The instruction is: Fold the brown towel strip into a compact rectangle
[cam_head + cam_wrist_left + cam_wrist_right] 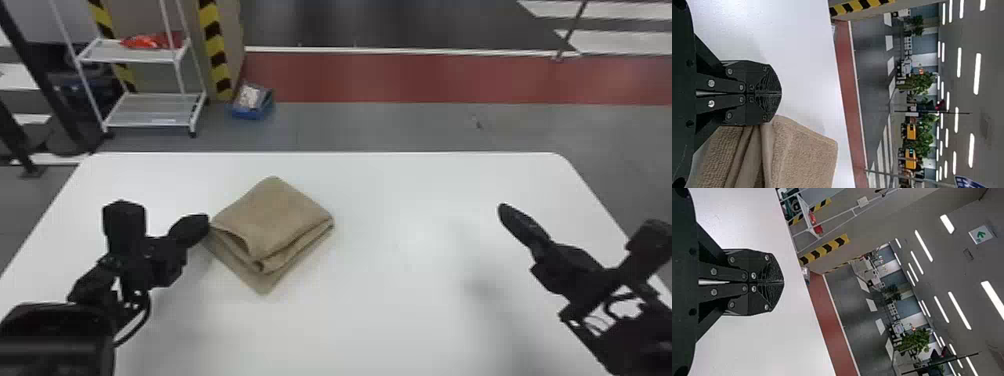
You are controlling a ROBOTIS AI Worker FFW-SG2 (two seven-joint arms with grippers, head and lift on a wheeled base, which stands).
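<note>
The brown towel (275, 215) lies on the left half of a white table (390, 305), just to the right of the left claw (204, 222), whose tip is at the towel's left corner (whether the two touch is hard to tell). The towel is folded into a thick, squarish pad, turned so that a corner points toward the robot. Its layers show along the near edges, with a small opening between them at the left, and the bottom layer sticks out past the upper ones at the near corner. The left arm comes in from the bottom left corner, its claw angled forward and to the right. The right arm comes in from the lower right, its claw (505, 212) pointing forward and to the left above the table, well apart from the towel. Both claws are narrow, each with its two fingers pressed together
</note>
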